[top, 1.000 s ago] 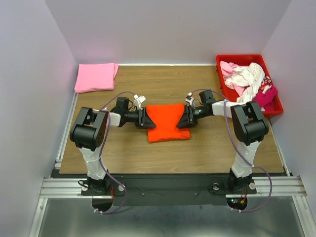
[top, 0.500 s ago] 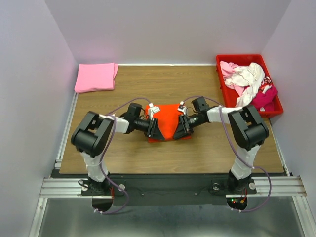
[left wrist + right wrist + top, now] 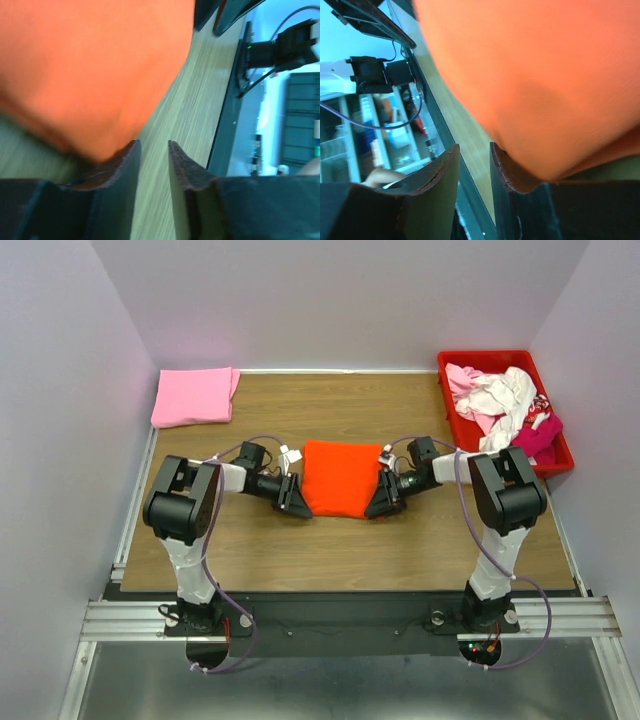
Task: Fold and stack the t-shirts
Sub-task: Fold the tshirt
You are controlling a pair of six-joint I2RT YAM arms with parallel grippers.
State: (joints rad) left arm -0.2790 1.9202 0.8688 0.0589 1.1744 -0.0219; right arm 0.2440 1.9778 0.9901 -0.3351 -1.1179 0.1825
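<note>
On the tabletop (image 3: 330, 550), the left tool (image 3: 297, 497) and right tool (image 3: 379, 502), narrowly parted and empty, have drawn outward off the orange t-shirt (image 3: 342, 478), so this fold looks finished.

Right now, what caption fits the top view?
Left gripper and right gripper flank the folded orange shirt; a folded pink shirt lies far left, more clothes in the crate.
</note>
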